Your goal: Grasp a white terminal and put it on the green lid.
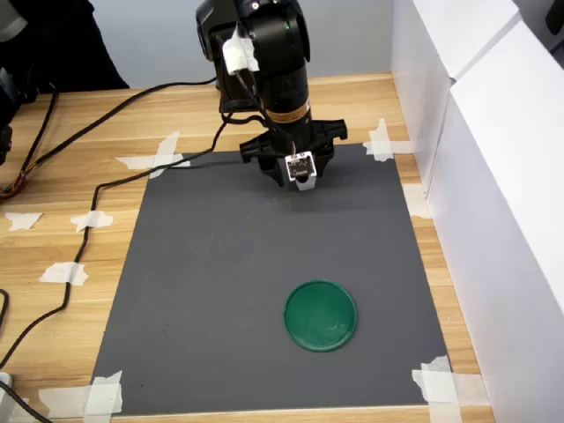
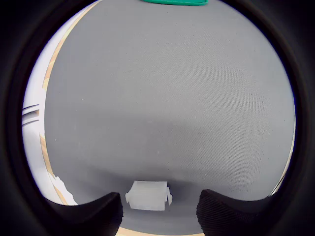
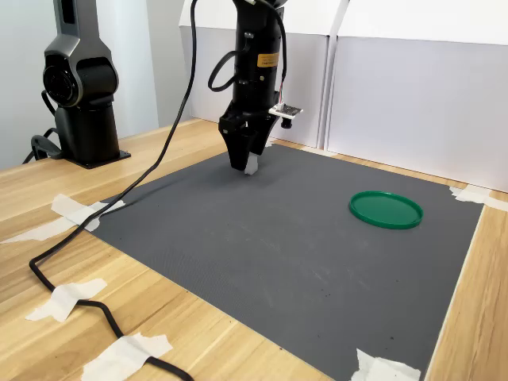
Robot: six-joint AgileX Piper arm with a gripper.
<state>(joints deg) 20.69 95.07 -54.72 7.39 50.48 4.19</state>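
Note:
The white terminal (image 2: 147, 195) lies on the grey mat between the two dark fingertips of my gripper (image 2: 160, 212). A small gap shows on each side of it, so the gripper is open. In the second exterior view the gripper (image 3: 243, 163) points straight down at the mat's far part, and the terminal (image 3: 252, 166) peeks out beside the fingertips. In the first exterior view the arm's wrist (image 1: 298, 166) covers the terminal. The green lid (image 1: 320, 315) (image 3: 386, 209) lies flat on the mat well away from the gripper, with nothing on it; only its edge (image 2: 174, 2) shows in the wrist view.
The dark grey mat (image 1: 220, 291) is taped to a wooden table (image 1: 53, 220) with white tape pieces (image 1: 159, 157) at its corners. White panels (image 1: 493, 176) stand along the first exterior view's right. A black cable (image 1: 97, 189) runs over the table. A second arm's black base (image 3: 79, 95) stands at the second exterior view's left.

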